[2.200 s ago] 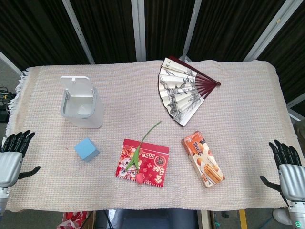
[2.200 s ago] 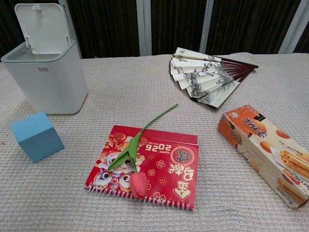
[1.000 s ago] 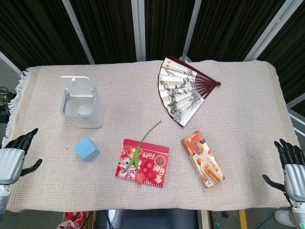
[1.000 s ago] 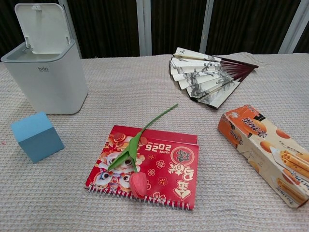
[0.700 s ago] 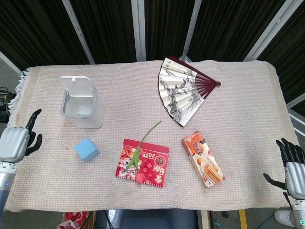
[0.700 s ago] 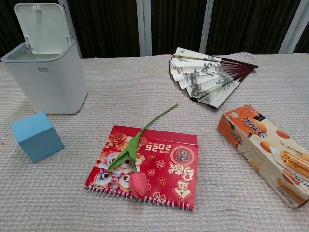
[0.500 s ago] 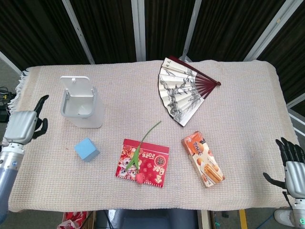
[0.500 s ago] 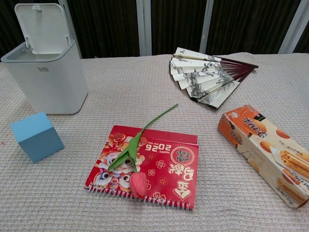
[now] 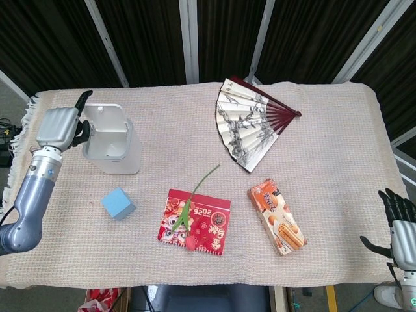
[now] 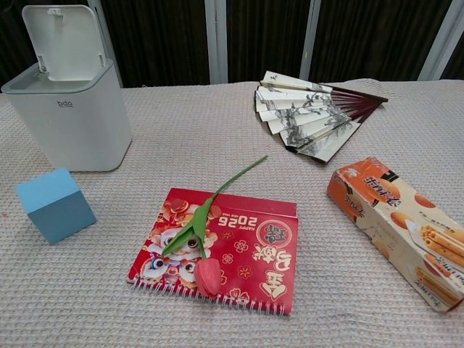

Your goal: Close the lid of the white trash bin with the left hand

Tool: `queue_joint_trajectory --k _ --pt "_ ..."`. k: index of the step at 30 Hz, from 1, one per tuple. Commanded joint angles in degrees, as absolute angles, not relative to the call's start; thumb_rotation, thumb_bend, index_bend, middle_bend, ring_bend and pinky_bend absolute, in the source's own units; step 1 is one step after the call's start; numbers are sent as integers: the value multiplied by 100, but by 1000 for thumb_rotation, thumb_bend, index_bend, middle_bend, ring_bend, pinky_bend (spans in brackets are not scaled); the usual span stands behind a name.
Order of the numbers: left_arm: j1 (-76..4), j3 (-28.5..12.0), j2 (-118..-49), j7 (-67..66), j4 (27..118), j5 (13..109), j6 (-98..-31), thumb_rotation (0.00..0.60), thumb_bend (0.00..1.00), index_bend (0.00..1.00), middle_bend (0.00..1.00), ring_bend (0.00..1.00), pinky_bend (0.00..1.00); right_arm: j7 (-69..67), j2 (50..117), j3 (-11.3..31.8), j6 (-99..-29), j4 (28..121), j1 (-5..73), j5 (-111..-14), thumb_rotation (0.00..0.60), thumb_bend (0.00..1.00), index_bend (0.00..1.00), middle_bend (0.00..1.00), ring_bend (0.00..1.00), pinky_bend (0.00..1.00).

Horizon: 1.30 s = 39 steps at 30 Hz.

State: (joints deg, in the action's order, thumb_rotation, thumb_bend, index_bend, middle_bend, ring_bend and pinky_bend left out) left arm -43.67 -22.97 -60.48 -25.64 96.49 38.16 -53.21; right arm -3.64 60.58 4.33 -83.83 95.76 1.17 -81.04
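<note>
The white trash bin [image 9: 116, 151] [image 10: 71, 120] stands at the table's left side with its lid [image 9: 106, 117] [image 10: 64, 40] raised upright at the back. My left hand [image 9: 60, 127] hovers just left of the bin's top, back of the hand up, fingers mostly curled and holding nothing; whether it touches the bin I cannot tell. The chest view does not show it. My right hand [image 9: 402, 227] is at the bottom right corner, off the table edge, fingers spread and empty.
A blue cube [image 9: 117, 203] [image 10: 55, 204] sits in front of the bin. A red notebook [image 9: 207, 226] [image 10: 246, 257] with a tulip [image 9: 190, 239] [image 10: 206, 275] lies in the middle, a biscuit box [image 9: 277, 216] [image 10: 395, 217] to its right, an open folding fan [image 9: 246, 125] [image 10: 312, 116] behind.
My left hand has risen from the front left table edge and travelled back and inward to the bin's left side. The lid has not moved. The right hand stays put.
</note>
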Motion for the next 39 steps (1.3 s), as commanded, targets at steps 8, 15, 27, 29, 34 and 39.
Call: queue_joint_trajectory --k 8,15,27,29,34,39 --pt "-5153 -2177 -6229 -3099 9241 2552 -5072 600 700 132 1000 1000 1000 -409 6026 430 -8401 9610 96 -8110 600 195 0 0 0 0" --pt "-5353 -2021 -6302 -3185 9150 2297 -5116 600 702 181 1000 1000 1000 -426 6022 436 -8419 9603 83 -8104 600 194 0 0 0 0" --pt "-5431 -1842 -6229 -3190 9188 2076 -5182 600 710 290 1000 1000 1000 -418 6017 423 -8433 9609 70 -8125 600 195 0 0 0 0" --pt "-5430 -1830 -6185 -3158 9229 2038 -5180 600 711 300 1000 1000 1000 -417 6015 421 -8447 9611 63 -8133 600 195 0 0 0 0" --pt "-5410 -1789 -6062 -3069 9347 2025 -5193 600 717 318 1000 1000 1000 -412 6013 421 -8472 9601 49 -8140 600 195 0 0 0 0" --pt "-5381 -1737 -5917 -2994 9525 2028 -5160 600 722 328 1000 1000 1000 -418 6009 422 -8480 9611 39 -8132 600 194 0 0 0 0"
